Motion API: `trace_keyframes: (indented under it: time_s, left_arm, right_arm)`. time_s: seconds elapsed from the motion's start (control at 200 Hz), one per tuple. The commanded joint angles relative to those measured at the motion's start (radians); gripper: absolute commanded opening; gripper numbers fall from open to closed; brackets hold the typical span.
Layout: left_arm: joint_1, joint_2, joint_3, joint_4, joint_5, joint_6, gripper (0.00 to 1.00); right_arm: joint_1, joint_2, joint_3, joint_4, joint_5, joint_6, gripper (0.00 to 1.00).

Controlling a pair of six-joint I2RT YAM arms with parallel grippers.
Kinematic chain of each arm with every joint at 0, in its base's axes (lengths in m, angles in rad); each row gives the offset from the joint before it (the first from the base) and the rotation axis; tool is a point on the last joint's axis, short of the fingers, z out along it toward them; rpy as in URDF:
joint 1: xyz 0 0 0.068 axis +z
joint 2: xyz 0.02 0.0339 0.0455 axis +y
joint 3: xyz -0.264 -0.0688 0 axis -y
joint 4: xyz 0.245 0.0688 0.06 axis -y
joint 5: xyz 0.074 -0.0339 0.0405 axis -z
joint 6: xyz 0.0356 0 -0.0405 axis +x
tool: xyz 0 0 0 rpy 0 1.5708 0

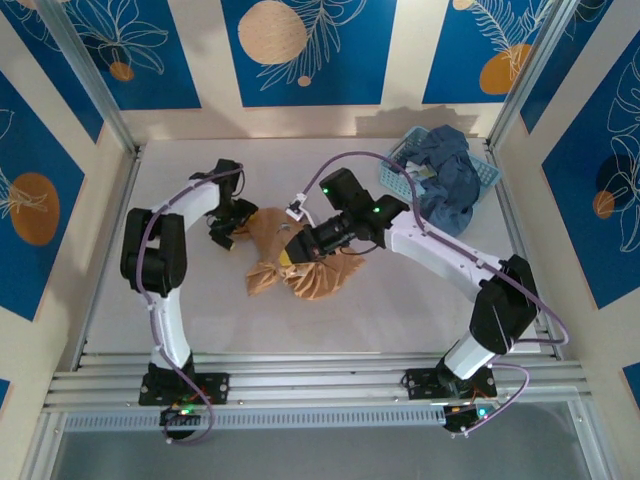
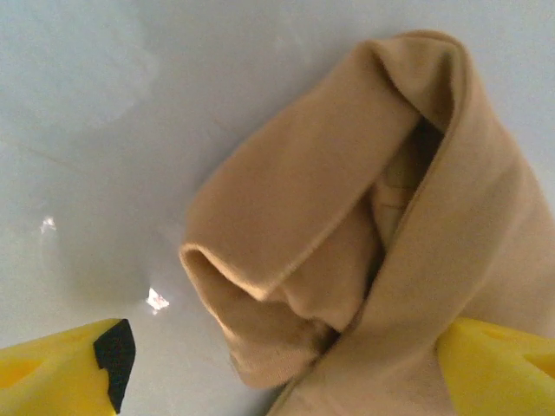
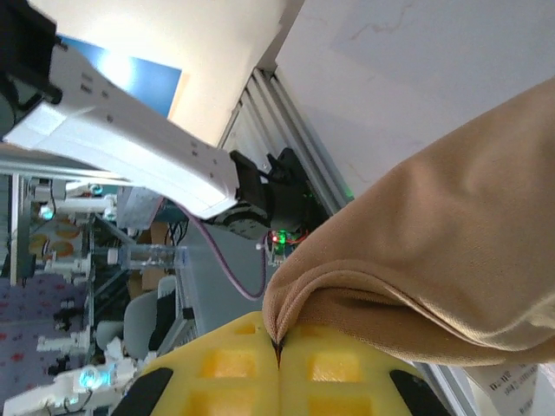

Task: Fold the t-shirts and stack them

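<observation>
Near edge: both arm bases bolted to the rails, L on the left, R on the right. Both arms reach in toward mid table.

Mid table: tan shirt hangs partly lifted from the R gripper, its lower part on the table, not flat and not folded, a bit left of centre and well clear of every edge.

R gripper is up over the shirt's middle. In the R wrist view the R gripper has its yellow fingers pressed flat together, no gap, with a fold edge of the tan shirt pinched at the tips. The cloth runs up and to the right from the pinch. Behind it in that view are the white L arm, its base and the near-edge rails.

L gripper is just left of the shirt, on the side toward the left edge. In the L wrist view the L gripper is spread wide. One yellow finger stands over bare table. The other is at the shirt's edge, w/ cloth lapping over part of it. Rolled folds of the tan shirt lie between and beyond the fingers. Nothing is clamped there.

Far right corner: light-blue lattice basket, w/ blue shirts bunched inside and spilling over its near rim onto the table. Well apart from the tan shirt.
</observation>
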Motion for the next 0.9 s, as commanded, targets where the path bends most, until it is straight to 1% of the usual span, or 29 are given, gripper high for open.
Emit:
trace_keyframes:
  time_s: [0.0, 0.07, 0.105, 0.255, 0.375, 0.445, 0.51, 0.59, 0.67, 0.73, 0.79, 0.855, 0.895]
  left_arm:
    - [0.006, 0.034, 0.023, 0.033, -0.047, -0.029, 0.85]
    - [0.006, 0.046, 0.037, 0.079, -0.047, -0.042, 0.85]
    - [0.005, 0.051, 0.050, 0.092, -0.051, -0.043, 0.86]
    - [0.002, 0.033, 0.065, 0.135, -0.074, -0.037, 1.00]
    - [0.005, -0.019, 0.020, 0.171, -0.104, -0.048, 1.00]
    - [0.009, -0.036, -0.006, 0.197, -0.102, -0.059, 1.00]
    - [0.017, -0.009, 0.018, 0.168, -0.084, -0.059, 1.00]
    - [0.026, 0.046, 0.076, 0.122, -0.055, -0.046, 0.96]
    - [0.026, 0.100, 0.133, 0.101, -0.038, -0.024, 0.89]
    - [0.024, 0.143, 0.176, 0.102, -0.010, -0.006, 0.78]
    - [0.021, 0.181, 0.214, 0.113, 0.021, 0.009, 0.59]
    - [0.019, 0.204, 0.253, 0.119, 0.035, 0.021, 0.31]
    - [0.020, 0.206, 0.277, 0.139, 0.040, 0.031, 0.16]
  right_arm:
    - [0.034, 0.037, 0.024, -0.088, -0.099, -0.093, 0.00]
    - [0.054, 0.061, 0.042, -0.139, -0.130, -0.149, 0.00]
    - [0.065, 0.072, 0.053, -0.165, -0.142, -0.177, 0.00]
    - [0.081, 0.098, 0.077, -0.201, -0.183, -0.221, 0.00]
    - [0.078, 0.095, 0.081, -0.201, -0.186, -0.224, 0.00]
    - [0.078, 0.090, 0.082, -0.208, -0.181, -0.226, 0.00]
    - [0.079, 0.079, 0.079, -0.205, -0.182, -0.227, 0.00]
    - [0.078, 0.063, 0.071, -0.208, -0.181, -0.231, 0.00]
    - [0.078, 0.053, 0.061, -0.212, -0.178, -0.235, 0.00]
    - [0.077, 0.050, 0.051, -0.206, -0.173, -0.232, 0.00]
    - [0.073, 0.048, 0.047, -0.193, -0.163, -0.226, 0.00]
    - [0.059, 0.046, 0.041, -0.160, -0.150, -0.202, 0.00]
    - [0.046, 0.042, 0.037, -0.132, -0.141, -0.183, 0.00]
